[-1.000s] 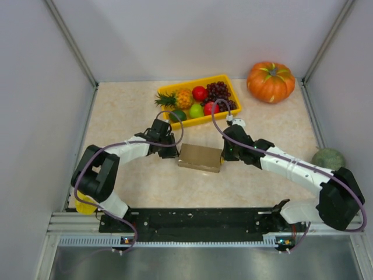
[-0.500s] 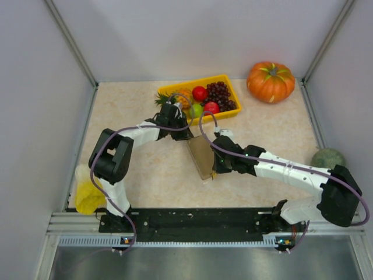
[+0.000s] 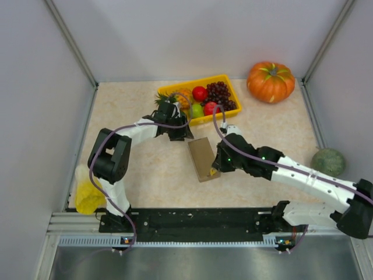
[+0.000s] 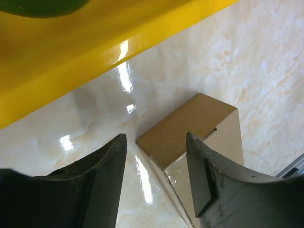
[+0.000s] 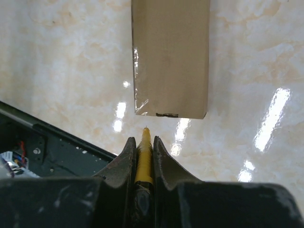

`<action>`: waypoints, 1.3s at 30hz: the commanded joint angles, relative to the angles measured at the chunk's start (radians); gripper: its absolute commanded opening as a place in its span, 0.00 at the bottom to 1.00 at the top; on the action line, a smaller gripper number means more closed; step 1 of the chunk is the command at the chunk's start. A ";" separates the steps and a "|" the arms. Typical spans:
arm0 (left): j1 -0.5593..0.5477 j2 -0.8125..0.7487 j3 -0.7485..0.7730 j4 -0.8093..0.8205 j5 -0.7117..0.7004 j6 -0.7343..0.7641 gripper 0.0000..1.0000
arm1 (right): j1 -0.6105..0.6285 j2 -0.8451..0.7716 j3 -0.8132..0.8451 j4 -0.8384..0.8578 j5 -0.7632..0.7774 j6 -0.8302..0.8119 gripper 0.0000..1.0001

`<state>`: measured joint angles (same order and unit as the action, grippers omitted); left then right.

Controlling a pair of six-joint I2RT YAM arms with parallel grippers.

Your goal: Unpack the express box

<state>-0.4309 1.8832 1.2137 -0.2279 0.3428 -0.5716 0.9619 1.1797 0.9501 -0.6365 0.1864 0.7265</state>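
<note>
Right end effector (image 5: 142,142) shifted, clamped on yellow tool (image 5: 144,159) beside express box (image 3: 204,158) | left end effector (image 4: 156,142) apart over it

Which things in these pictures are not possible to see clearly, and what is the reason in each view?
- Contents of the express box: hidden by its closed cardboard, every view.
- The slim yellow tool in the right hand: mostly covered by the fingers in the right wrist view, too small in the top view.
- The yellow tray: cut off by the top edge, left wrist view.
</note>
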 commanded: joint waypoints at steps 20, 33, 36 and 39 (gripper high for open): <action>0.012 -0.076 -0.100 -0.028 0.225 0.038 0.54 | 0.024 0.098 0.052 0.388 0.217 -0.107 0.00; 0.011 -0.035 -0.132 -0.085 0.108 0.027 0.43 | 0.077 0.231 0.122 0.377 0.317 -0.110 0.00; 0.011 -0.035 -0.144 -0.079 0.098 0.019 0.42 | 0.080 0.248 0.130 0.379 0.318 -0.111 0.00; 0.011 -0.033 -0.157 -0.079 0.087 0.019 0.42 | 0.080 0.270 0.136 0.383 0.317 -0.111 0.00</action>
<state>-0.4198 1.8133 1.0988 -0.2710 0.5316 -0.5701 1.0275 1.4284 1.0309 -0.2806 0.4717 0.6281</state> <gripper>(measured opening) 0.426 0.091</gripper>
